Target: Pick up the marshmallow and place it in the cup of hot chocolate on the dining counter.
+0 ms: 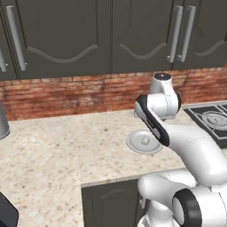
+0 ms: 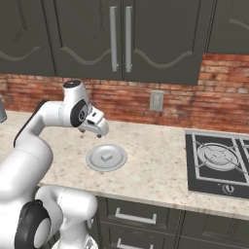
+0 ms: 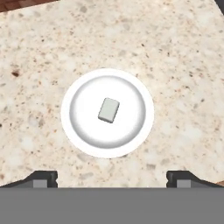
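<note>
in the left base view the white arm bends over a beige speckled worktop [image 1: 57, 150] under dark wall cupboards [image 1: 66, 35] and a red brick back wall [image 1: 66, 95]; a round grey plate [image 1: 138, 145] lies flat on the stone just beside the arm, and the marshmallow [image 1: 144, 141] sits on its middle, a small pale block. a black hob [image 1: 212, 119] shows at the right edge. in the right base view the gripper [image 2: 92, 134] hangs above the worktop, up and to the left of the plate [image 2: 116, 163], clear of it, with the marshmallow [image 2: 106, 157] lying near the plate's centre and the hob [image 2: 216, 163] well apart to the right. in the hand view the camera looks straight down on the plate [image 3: 78, 131]; the marshmallow [image 3: 108, 110] rests slightly tilted at its middle, and the two dark fingertips [image 3: 41, 178] stand far apart at the bottom corners, so the jaws are wide and hold nothing.
</note>
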Available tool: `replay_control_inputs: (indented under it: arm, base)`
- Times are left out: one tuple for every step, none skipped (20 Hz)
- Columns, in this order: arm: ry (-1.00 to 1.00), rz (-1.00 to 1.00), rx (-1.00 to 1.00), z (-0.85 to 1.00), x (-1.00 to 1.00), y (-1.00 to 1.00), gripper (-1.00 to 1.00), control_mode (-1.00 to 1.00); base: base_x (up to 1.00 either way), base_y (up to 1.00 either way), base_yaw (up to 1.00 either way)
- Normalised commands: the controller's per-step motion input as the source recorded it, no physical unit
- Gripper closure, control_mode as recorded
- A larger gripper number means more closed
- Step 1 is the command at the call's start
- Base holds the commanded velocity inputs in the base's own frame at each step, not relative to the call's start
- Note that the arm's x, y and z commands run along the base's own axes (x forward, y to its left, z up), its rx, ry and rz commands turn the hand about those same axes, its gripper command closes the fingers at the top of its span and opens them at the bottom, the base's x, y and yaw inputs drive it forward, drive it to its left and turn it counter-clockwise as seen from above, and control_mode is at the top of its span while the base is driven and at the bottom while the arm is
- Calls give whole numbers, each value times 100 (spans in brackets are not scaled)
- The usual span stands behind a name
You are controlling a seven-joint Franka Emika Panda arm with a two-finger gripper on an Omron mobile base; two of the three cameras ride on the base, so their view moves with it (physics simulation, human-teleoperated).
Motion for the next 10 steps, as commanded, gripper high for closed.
replay_control_inputs:
  arm:
    - [1, 0, 0, -41, 24, 0, -100, -100]
    - [1, 0, 0, -39, 24, 0, -100, -100]
    - [0, 0, 0, -40, 24, 0, -100, -100]
    - [0, 0, 0, -39, 25, 0, -100, -100]
    - [0, 0, 0, -41, 26, 0, -100, -100]
    - [0, 0, 0, -39, 26, 0, -100, -100]
    - [0, 0, 0, -37, 26, 0, -100, -100]
    - [0, 0, 0, -34, 23, -4, -100, -100]
    - [1, 0, 0, -31, 21, -4, -100, -100]
    - [1, 0, 0, -31, 21, -8, -100, -100]
  base:
    - [0, 0, 0]
    - [0, 0, 0]
    - [0, 0, 0]
    - [0, 0, 0]
    - [0, 0, 0]
    - [0, 0, 0]
    - [0, 0, 0]
    - [0, 0, 0]
    - [0, 0, 0]
    - [0, 0, 0]
